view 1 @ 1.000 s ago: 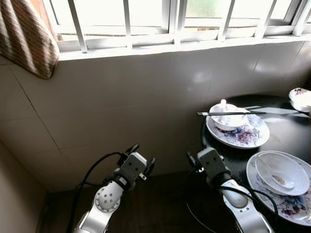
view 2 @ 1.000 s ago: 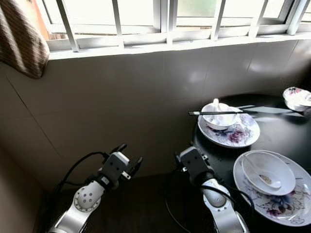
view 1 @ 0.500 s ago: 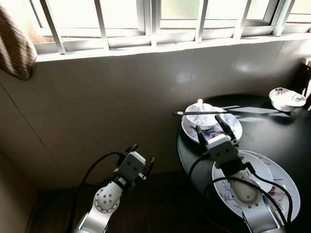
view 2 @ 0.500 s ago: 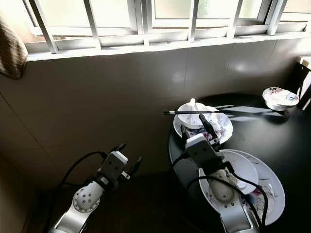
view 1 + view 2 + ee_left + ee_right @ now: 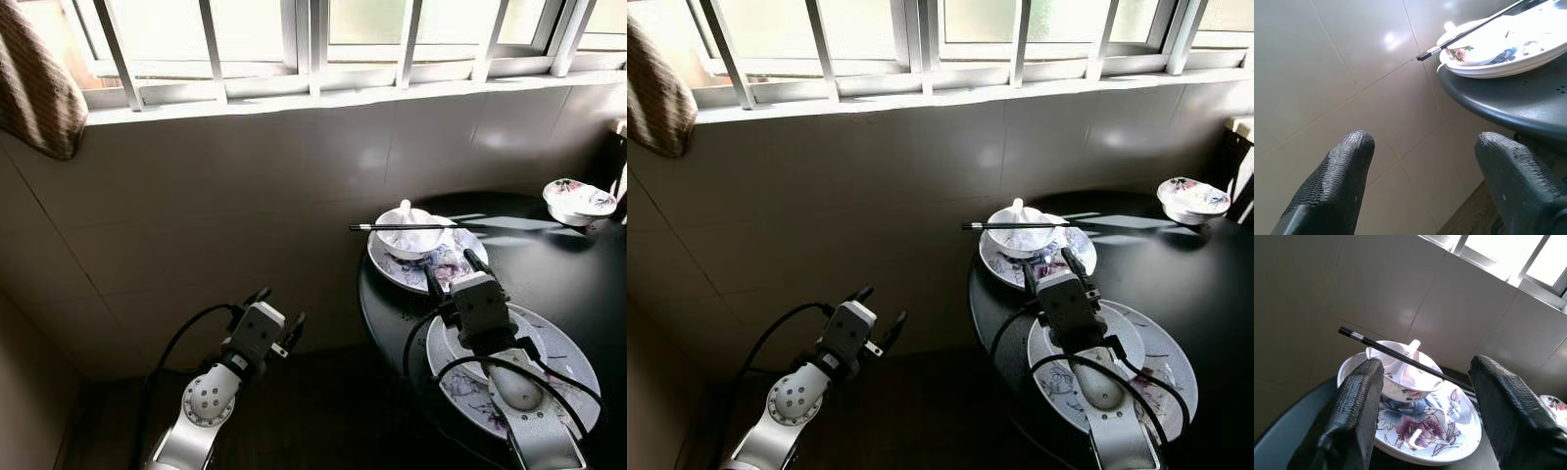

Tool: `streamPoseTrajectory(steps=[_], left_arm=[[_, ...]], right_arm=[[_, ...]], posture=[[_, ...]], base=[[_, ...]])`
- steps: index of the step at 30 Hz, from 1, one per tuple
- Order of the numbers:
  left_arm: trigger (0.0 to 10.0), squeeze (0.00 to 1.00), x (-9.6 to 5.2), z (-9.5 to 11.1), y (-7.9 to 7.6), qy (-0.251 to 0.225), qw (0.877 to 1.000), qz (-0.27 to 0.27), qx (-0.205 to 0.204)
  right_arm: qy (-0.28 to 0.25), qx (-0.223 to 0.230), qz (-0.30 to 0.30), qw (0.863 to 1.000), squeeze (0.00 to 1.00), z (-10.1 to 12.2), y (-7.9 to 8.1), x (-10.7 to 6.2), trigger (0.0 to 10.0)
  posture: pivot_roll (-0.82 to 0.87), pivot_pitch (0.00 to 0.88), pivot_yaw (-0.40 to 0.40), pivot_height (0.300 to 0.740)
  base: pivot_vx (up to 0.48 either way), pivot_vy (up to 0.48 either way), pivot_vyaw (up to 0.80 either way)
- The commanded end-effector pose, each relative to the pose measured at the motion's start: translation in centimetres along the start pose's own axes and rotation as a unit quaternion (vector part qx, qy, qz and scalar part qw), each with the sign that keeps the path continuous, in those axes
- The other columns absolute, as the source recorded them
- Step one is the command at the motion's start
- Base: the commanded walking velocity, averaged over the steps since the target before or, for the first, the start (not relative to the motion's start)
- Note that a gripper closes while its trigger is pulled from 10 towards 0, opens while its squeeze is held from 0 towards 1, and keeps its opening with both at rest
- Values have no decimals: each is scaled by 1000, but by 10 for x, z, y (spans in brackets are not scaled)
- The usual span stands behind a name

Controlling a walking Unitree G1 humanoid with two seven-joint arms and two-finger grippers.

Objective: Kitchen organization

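Observation:
On the black round table [image 5: 578, 264], a flowered plate [image 5: 392, 269] carries a white bowl [image 5: 416, 235] with a spoon in it and black chopsticks [image 5: 431, 226] laid across its rim. My right gripper [image 5: 454, 269] is open just short of that plate, above a nearer flowered plate [image 5: 573, 357] that my arm partly covers. In the right wrist view the bowl [image 5: 1400, 382] and chopsticks [image 5: 1396, 355] lie ahead between the open fingers [image 5: 1359, 401]. The left gripper [image 5: 280, 307] is open and empty, low beside the tiled wall, left of the table.
A small flowered bowl [image 5: 580, 199] stands at the table's far right. The tiled wall [image 5: 245, 196] with a barred window [image 5: 313, 39] is close behind the table. A brown curtain [image 5: 39, 88] hangs at the upper left. Dark floor lies below the left arm.
The camera has turned right. My right arm rose from beside the table edge to above the near plate, then shifted slightly right. The left arm has kept its pose.

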State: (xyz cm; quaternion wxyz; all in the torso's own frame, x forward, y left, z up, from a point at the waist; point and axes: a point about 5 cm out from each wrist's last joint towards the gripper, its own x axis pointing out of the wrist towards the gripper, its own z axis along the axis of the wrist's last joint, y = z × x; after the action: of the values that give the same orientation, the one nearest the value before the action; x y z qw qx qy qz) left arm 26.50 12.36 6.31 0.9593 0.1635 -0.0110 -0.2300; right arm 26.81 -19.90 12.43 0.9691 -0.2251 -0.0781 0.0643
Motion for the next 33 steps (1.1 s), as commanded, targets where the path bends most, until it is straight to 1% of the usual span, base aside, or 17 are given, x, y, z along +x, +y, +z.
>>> streamPoseTrajectory(steps=[1, 3, 6, 7, 8, 9, 13, 14, 15, 19, 20, 22, 23, 24, 29, 32, 33], left_arm=[[10000, 0, -2, -3, 2, 9, 1000, 0, -3], [10000, 0, -2, -4, 2, 10, 1000, 1, -5], [10000, 0, -2, -4, 3, 11, 1000, 0, -7], [10000, 0, -1, -4, 2, 11, 1000, 0, -10], [10000, 0, -1, -4, 2, 12, 1000, 0, -12], [10000, 0, -1, -4, 2, 12, 1000, 0, -15], [10000, 0, 0, -4, 1, 12, 1000, 0, -15], [10000, 0, 0, -4, 1, 12, 1000, 1, -16], [10000, 0, 0, -4, 1, 12, 1000, 1, -17], [10000, 0, 0, -4, 1, 13, 1000, 0, -20], [10000, 0, 0, -5, 1, 14, 1000, 0, -24], [10000, 0, 0, -5, 1, 15, 1000, -1, -26], [10000, 0, 0, -5, 1, 15, 1000, -1, -26], [10000, 0, 0, -6, 1, 15, 1000, -2, -27], [10000, 0, 0, -6, 1, 16, 999, -3, -28], [10000, 0, 0, -7, 1, 18, 999, -5, -30], [10000, 0, 0, -7, 1, 18, 999, -5, -30]], right_arm=[[5, 7, 33, 999, 0, 6, -10, -2, 10000], [22, -1, 82, 996, 0, 8, -21, -5, 10000], [31, -4, 99, 995, 0, 11, -33, -5, 10000], [35, 14, 109, 993, 0, 14, -42, -4, 10000], [35, 14, 125, 991, 0, 17, -47, -3, 10000], [39, 12, 161, 986, 0, 23, -55, -3, 10000], [47, 17, 191, 980, 0, 28, -61, -4, 10000], [60, 19, 227, 972, 0, 31, -66, -6, 10000], [65, 13, 240, 968, 0, 32, -70, -7, 10000], [79, 10, 261, 962, 0, 33, -77, -7, 10000], [110, 21, 283, 953, 0, 27, -87, -8, 10000], [137, 35, 295, 945, 0, 21, -93, -10, 10000], [137, 35, 295, 945, 0, 21, -93, -10, 10000], [156, 23, 310, 938, 0, 16, -93, -13, 10000], [180, 13, 324, 929, 0, 8, -94, -16, 10000], [189, 33, 338, 921, 0, 3, -93, -16, 10000], [189, 33, 338, 921, 0, 3, -93, -16, 10000]], posture=[[6, 0, 29, 740], [-4, 0, 32, 740], [-6, 0, 33, 740], [-11, 0, 33, 740], [-13, 0, 34, 740], [-12, 0, 34, 740], [-10, 0, 33, 740], [-10, 0, 33, 740], [-13, 0, 33, 740], [-12, 0, 32, 740], [-12, 0, 32, 740], [-10, 0, 32, 740], [-10, 0, 32, 740], [-6, 0, 33, 740], [-5, 0, 33, 740], [-4, 0, 37, 740], [-4, 0, 37, 740]], base=[[0, 0, 0], [0, 0, 0], [0, 0, 0], [0, 0, 0], [0, 0, 0], [0, 0, 0], [0, 0, 0], [0, 0, 0], [0, 0, 0], [0, 0, 0], [0, 0, 0], [0, 0, 0], [0, 0, 0], [0, 0, 0], [0, 0, 0], [0, 0, 0], [0, 0, 0]])
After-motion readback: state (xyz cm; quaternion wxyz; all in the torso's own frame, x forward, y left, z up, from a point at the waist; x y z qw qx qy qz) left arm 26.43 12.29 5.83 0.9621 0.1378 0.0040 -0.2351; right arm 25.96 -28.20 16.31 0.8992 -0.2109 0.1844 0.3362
